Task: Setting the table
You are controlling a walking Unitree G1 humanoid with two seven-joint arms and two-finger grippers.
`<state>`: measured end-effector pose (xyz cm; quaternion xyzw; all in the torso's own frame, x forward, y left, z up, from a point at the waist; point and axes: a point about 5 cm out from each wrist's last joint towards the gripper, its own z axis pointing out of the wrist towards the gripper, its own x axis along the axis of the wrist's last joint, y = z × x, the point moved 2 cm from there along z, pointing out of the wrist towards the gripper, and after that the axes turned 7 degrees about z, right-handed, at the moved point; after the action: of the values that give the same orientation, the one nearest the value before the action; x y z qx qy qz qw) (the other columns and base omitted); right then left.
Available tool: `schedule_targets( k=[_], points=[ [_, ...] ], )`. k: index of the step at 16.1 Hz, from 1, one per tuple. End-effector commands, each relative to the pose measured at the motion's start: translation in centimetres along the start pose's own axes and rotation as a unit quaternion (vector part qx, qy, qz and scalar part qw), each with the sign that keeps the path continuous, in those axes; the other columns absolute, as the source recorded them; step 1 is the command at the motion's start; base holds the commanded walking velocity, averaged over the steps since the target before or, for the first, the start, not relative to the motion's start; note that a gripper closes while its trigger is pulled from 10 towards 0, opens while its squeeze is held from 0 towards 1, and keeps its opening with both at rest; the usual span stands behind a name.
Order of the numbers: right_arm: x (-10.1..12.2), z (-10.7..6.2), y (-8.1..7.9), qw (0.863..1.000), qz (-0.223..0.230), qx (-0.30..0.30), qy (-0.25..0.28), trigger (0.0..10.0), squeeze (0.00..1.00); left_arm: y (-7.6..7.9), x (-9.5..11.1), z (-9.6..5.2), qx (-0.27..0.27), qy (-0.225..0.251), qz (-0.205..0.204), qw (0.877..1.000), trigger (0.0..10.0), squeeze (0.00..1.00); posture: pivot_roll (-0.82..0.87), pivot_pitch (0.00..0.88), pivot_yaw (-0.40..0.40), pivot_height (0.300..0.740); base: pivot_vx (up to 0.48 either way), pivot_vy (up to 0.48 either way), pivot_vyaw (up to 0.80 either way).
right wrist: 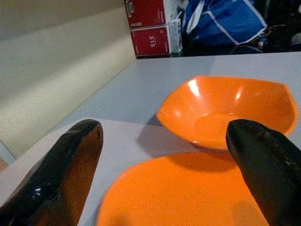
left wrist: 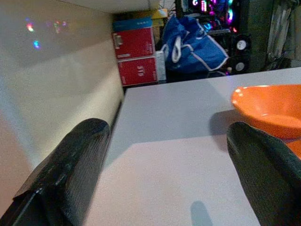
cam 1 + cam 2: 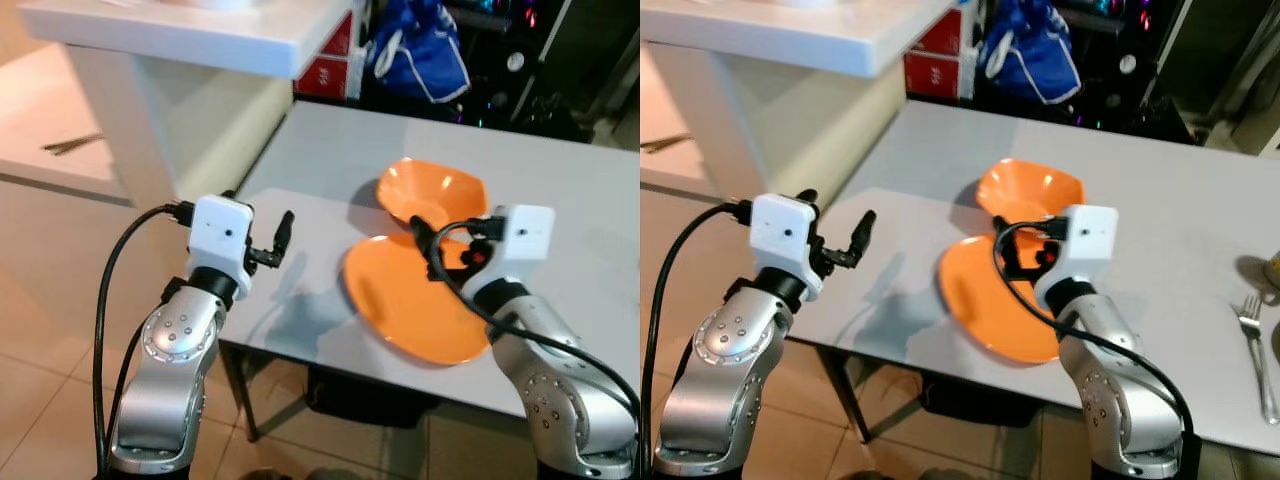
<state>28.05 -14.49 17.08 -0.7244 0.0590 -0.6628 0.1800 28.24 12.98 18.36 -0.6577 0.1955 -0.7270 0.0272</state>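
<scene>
Closest to the camera were the two silver arms, raised over the near edge of the grey table (image 3: 330, 140). The left gripper (image 3: 270, 245) hung above the table's near left corner, its two black fingers (image 2: 70, 169) spread wide with nothing between them, only bare tabletop ahead. The right gripper (image 1: 164, 169) hovered low over the orange plate (image 3: 410, 300), also spread wide and holding nothing; from its wrist view one finger stood at each side, with the plate's rim just below and the orange bowl (image 1: 225, 110) straight ahead. The plate lay flat near the table's front edge, about midway along it. The bowl sat upright just behind the plate, toward the far side of the table, its near edge seeming to meet or overlap the plate's far rim, though I could not tell whether they touched. Well off to the right of the plate, near the table's right end, a fork (image 3: 1258, 345) lay with its tines pointing away from the robot. Beyond the table's far edge a blue bag (image 3: 415, 50) with white trim slumped against dark shelving, and beside it, to the left, red boxes (image 2: 136, 56) were stacked. A white counter (image 3: 180, 30) stood against the table's left side, higher than the tabletop.
</scene>
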Motion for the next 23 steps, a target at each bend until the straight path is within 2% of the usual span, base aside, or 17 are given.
schedule_targets(
  k=[1, 4, 11, 20, 23],
  points=[
    [0.1, -0.1, 0.1, 1.0, 0.009, -0.002, 0.001, 10.0, 0.0, -0.2, 0.7, -0.1, 0.002, 0.011, 0.002, 1.0, 10.0, 0.0, 0.03, 0.0, 0.0, 0.74, 0.0, 0.33, 0.0],
    [0.0, -0.3, -0.4, 1.0, -0.007, 0.015, -0.001, 10.0, 0.0, -0.3, 0.7, 0.0, 0.005, 0.01, 0.003, 1.0, 10.0, 0.0, 0.03, 0.0, 0.002, 0.74, 0.0, 0.335, 0.0],
    [-0.1, -0.2, -0.6, 1.0, -0.003, 0.015, -0.004, 10.0, 0.0, -1.4, 0.5, 0.1, 0.025, 0.002, 0.002, 1.0, 10.0, 0.0, 0.03, 0.0, 0.0, 0.74, 0.0, 0.339, 0.0],
    [-0.3, -0.1, -0.9, 1.0, -0.001, 0.024, -0.009, 10.0, 0.0, -3.5, 0.1, -0.1, 0.057, -0.008, 0.011, 0.998, 10.0, 0.0, 0.04, 0.0, -0.01, 0.74, 0.0, 0.342, -0.53],
    [-0.3, 0.0, -1.0, 1.0, -0.002, 0.027, -0.009, 10.0, 0.0, -3.6, 0.1, -0.2, 0.06, -0.008, 0.013, 0.998, 10.0, 0.0, 0.04, 0.0, -0.013, 0.74, 0.0, 0.35, -0.59]
  ],
)
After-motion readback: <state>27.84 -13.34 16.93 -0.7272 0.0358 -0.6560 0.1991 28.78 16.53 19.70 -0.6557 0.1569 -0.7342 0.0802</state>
